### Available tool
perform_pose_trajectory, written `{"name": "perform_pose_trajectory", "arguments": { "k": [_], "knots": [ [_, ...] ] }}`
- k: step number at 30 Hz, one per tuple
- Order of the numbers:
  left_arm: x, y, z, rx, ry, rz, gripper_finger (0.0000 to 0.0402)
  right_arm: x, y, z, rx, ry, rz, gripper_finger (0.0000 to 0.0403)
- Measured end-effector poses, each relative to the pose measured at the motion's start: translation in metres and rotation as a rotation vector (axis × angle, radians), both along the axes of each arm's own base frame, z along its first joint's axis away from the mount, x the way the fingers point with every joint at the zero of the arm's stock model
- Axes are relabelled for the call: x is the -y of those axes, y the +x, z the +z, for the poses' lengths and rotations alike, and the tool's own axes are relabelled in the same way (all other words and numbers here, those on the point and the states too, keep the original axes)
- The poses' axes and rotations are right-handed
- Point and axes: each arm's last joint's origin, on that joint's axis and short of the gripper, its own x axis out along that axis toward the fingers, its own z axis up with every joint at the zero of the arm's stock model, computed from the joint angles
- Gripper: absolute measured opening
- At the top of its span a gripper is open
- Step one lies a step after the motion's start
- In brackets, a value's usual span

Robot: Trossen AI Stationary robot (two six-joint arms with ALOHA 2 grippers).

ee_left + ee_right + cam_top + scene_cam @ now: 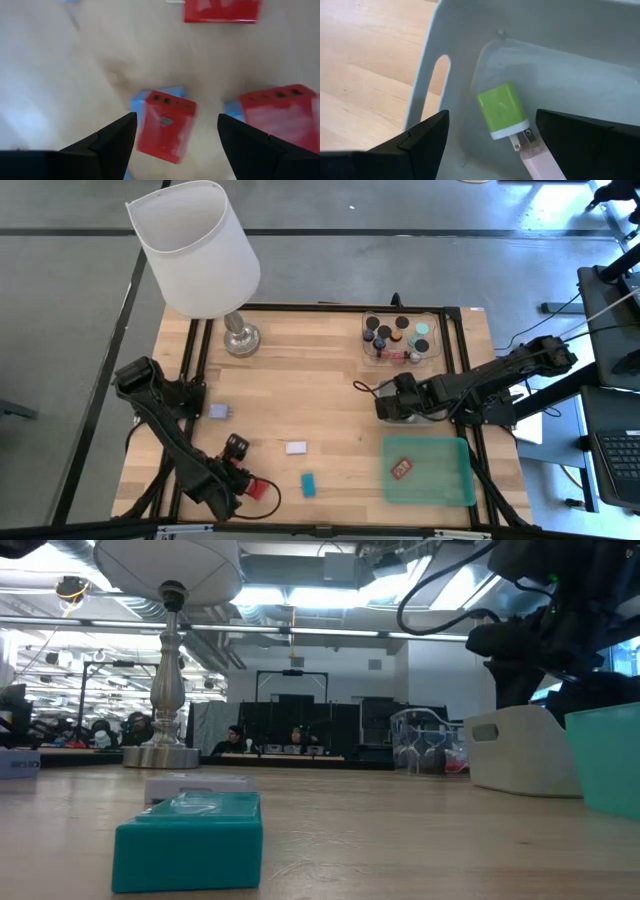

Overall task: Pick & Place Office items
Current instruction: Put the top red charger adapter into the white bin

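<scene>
I count 6 small blocks waiting on the bare table: a lavender block [218, 411] on the left, a white block [296, 447] and a teal block [308, 484] in the middle near me, and three red blocks [165, 125] at the near left. My left gripper [175, 142] hangs right over those red ones, fingers spread, holding nothing. A red piece [402, 468] lies in the green tray [455, 490]. In the grey bin [470, 45] lie a green block [503, 109] and a pink block [540, 162]; my right gripper [490, 145] is above them, spread and empty. I think about half is done.
</scene>
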Motion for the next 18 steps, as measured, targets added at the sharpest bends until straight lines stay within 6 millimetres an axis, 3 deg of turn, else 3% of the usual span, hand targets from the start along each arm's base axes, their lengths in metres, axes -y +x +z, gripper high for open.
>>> {"name": "perform_pose_trajectory", "arguments": {
  "k": [7, 11, 15, 18],
  "knots": [
    [-0.001, 0.009, 0.0, -0.095, -0.148, 0.068, 0.0274, 0.003, 0.007, 0.002, 0.064, 0.024, -0.016, 0.0302],
    [-0.005, 0.012, 0.001, -0.087, -0.109, -0.005, 0.0274, 0.003, 0.013, 0.004, 0.119, 0.031, -0.001, 0.0302],
    [-0.011, -0.002, 0.01, -0.041, 0.005, -0.135, 0.0274, 0.004, 0.017, 0.006, 0.17, 0.053, -0.032, 0.0302],
    [-0.018, -0.021, 0.012, -0.055, -0.037, -0.139, 0.0274, 0.003, 0.02, 0.007, 0.203, 0.063, -0.036, 0.0302]
  ]
}}
